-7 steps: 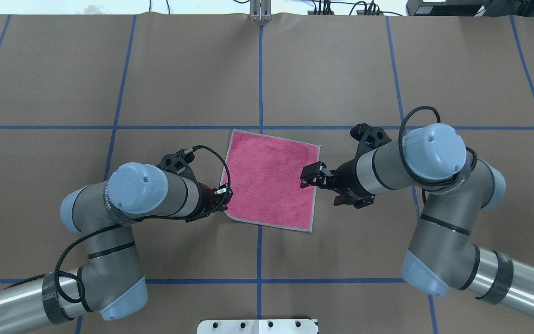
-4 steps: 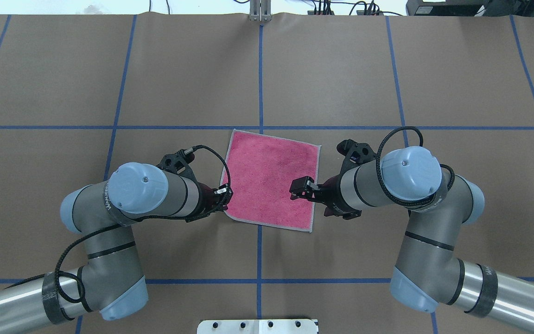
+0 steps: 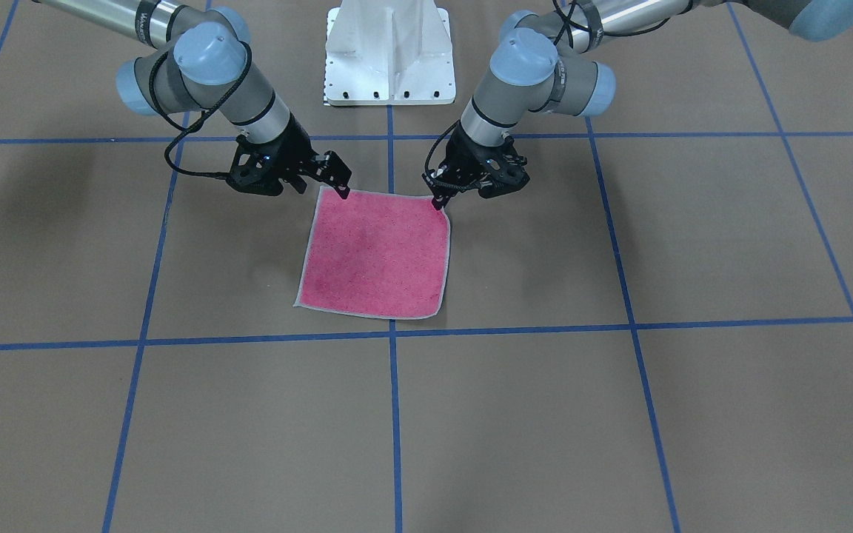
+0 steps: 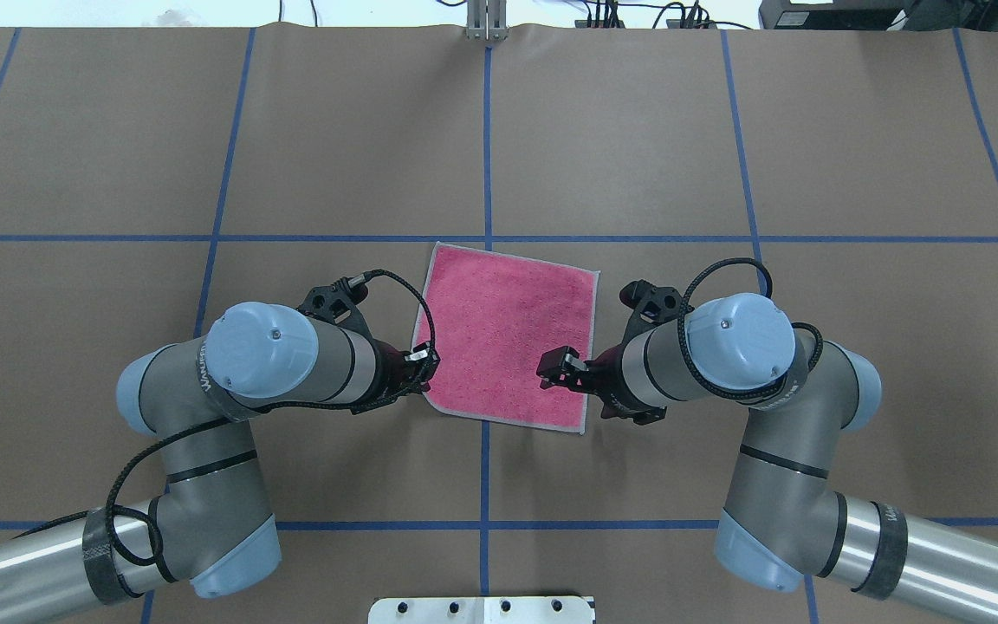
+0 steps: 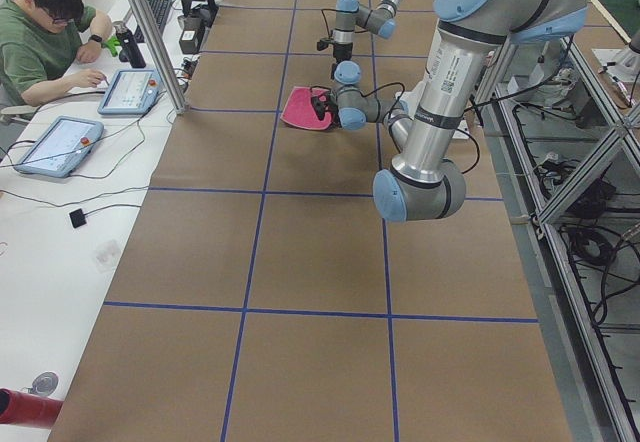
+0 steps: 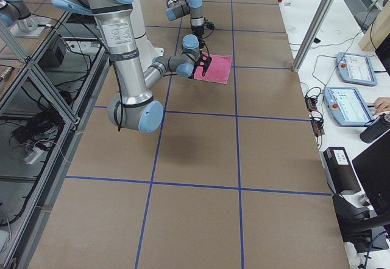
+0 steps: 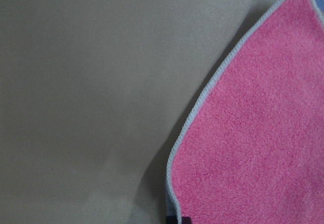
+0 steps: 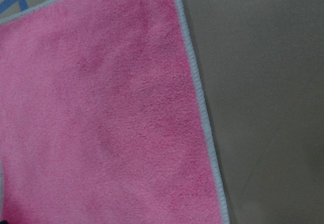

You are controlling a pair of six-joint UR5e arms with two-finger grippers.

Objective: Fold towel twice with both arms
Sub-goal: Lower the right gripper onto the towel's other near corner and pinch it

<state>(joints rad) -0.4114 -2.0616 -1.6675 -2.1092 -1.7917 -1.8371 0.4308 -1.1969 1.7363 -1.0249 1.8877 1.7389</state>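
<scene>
On the table point(image 4: 638, 130), near its middle, the towel point(image 4: 508, 329) lies flat, pink face up; the left gripper point(image 4: 424, 362) looks pinched on one near corner, lifting it slightly; the right gripper point(image 4: 554, 364) hovers parted and empty by the other near corner, likely to match that hold.

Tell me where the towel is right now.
In the front-facing view the towel lies pink side up at mid-table, below the white pedestal, with the right gripper at its upper-left corner and the left gripper at its upper-right corner.
</scene>
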